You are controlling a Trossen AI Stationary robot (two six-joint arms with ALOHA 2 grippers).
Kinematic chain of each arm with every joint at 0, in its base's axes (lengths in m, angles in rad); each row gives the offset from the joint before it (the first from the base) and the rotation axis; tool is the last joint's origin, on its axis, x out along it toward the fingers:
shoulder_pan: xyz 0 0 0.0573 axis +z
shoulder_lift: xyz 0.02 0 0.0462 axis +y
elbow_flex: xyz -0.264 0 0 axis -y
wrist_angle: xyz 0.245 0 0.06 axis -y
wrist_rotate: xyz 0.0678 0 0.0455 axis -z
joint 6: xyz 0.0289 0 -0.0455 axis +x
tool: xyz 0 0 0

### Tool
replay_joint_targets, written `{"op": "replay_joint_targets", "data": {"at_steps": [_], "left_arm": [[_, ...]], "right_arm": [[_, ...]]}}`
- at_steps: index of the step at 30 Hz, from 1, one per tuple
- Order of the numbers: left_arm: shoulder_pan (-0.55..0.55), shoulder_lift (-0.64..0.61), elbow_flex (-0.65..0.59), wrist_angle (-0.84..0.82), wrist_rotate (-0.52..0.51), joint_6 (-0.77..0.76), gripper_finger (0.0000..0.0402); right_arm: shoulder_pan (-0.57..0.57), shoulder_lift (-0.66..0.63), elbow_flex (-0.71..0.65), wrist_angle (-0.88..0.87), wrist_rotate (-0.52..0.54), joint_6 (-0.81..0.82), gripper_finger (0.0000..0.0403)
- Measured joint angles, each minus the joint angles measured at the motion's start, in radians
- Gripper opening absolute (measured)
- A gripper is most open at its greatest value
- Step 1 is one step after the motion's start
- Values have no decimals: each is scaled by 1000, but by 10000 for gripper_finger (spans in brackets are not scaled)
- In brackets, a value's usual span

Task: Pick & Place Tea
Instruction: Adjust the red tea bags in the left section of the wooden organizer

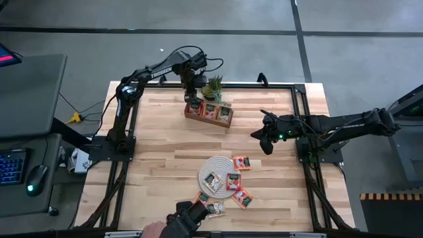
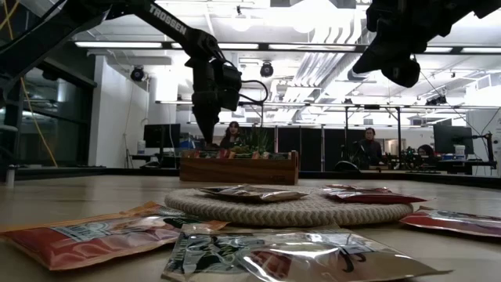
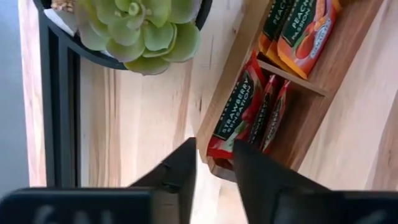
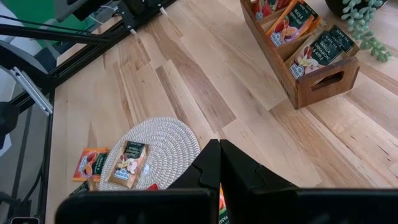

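Observation:
The tea is small flat sachets. Several stand in the wooden tray (image 1: 209, 114) at the table's far middle, leaning on its walls. Two lie on the round woven mat (image 1: 221, 175), others on the table around it (image 1: 241, 162). My left gripper (image 3: 214, 152) points down over the tray's left end compartment, its fingers a little apart above a red strawberry sachet (image 3: 239, 112) standing there. My right gripper (image 4: 219, 146) hovers shut and holding nothing above the table right of the middle (image 1: 258, 135). My left gripper's fingertips (image 3: 189, 152) stand on either side of the upper end (image 3: 217, 144) of the red sachet, coming from above. Whether they touch it I cannot tell. The sachet stands in the tray's end compartment among other red ones.
A small potted succulent (image 1: 213, 86) stands just behind the tray, close to my left gripper. A person's bare hand (image 1: 185, 218), holding a dark gripper tool, reaches in at the near edge beside the sachets there (image 1: 215, 208). Bare wood lies between the tray and the mat.

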Motion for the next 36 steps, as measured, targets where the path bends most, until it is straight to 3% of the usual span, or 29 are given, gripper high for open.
{"op": "replay_joint_targets", "data": {"at_steps": [7,17,21,24,27,31,36], "left_arm": [[0,0,0,0,-31,-23,173],[0,-8,61,37,-62,-84,181],[0,-9,77,68,-33,-156,147],[0,-8,77,71,2,-245,84],[-9,-8,76,100,-36,-405,16],[-35,-8,76,204,-136,-602,6],[-80,-8,76,273,-277,-728,2]], "right_arm": [[0,0,0,-2,0,0,0],[0,0,0,-3,0,0,0],[0,0,0,-3,0,0,0],[0,0,0,-3,9,0,0],[0,0,0,-3,15,0,0],[0,0,0,-3,15,0,0],[0,0,0,-3,15,0,0]]}}
